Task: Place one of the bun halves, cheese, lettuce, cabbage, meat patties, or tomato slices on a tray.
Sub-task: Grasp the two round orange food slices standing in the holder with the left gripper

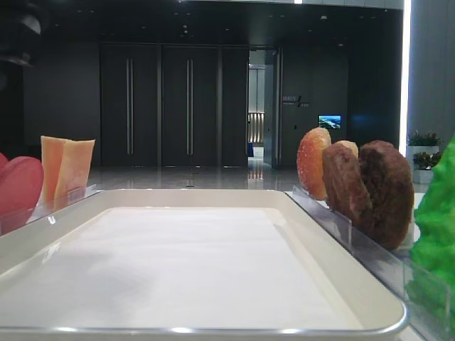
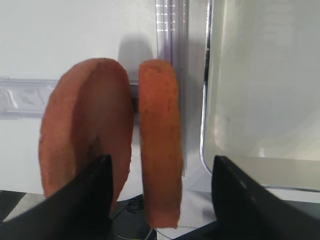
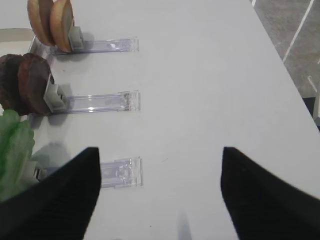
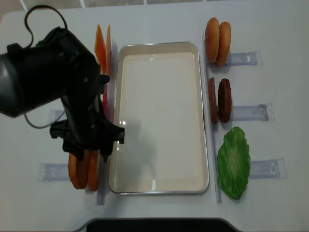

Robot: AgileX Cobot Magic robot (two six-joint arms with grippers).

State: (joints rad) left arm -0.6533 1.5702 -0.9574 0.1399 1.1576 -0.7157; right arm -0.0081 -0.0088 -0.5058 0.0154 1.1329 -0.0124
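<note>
My left gripper (image 4: 87,151) hangs open beside the tray's (image 4: 205,111) near-left corner, straddling the right one of two upright orange-brown bun halves (image 4: 83,170). In the left wrist view the right half (image 2: 157,140) stands between the fingers (image 2: 80,200), touching neither, and the left half (image 2: 85,130) is partly behind one. The tray (image 1: 213,270) is bare. Tomato slices (image 1: 18,185) and cheese (image 1: 65,167) stand along its left side. Two more bun halves (image 4: 217,35), meat patties (image 4: 219,100) and a green lettuce leaf (image 4: 234,162) line its right; separate cabbage cannot be told. My right gripper (image 3: 160,195) is open above bare table.
Clear plastic racks (image 4: 251,112) stick out to the right of the food on the white table, one just by my right gripper's fingers (image 3: 120,172). A dark cable (image 4: 34,14) loops behind the left arm. The table's right edge (image 3: 285,65) runs close by.
</note>
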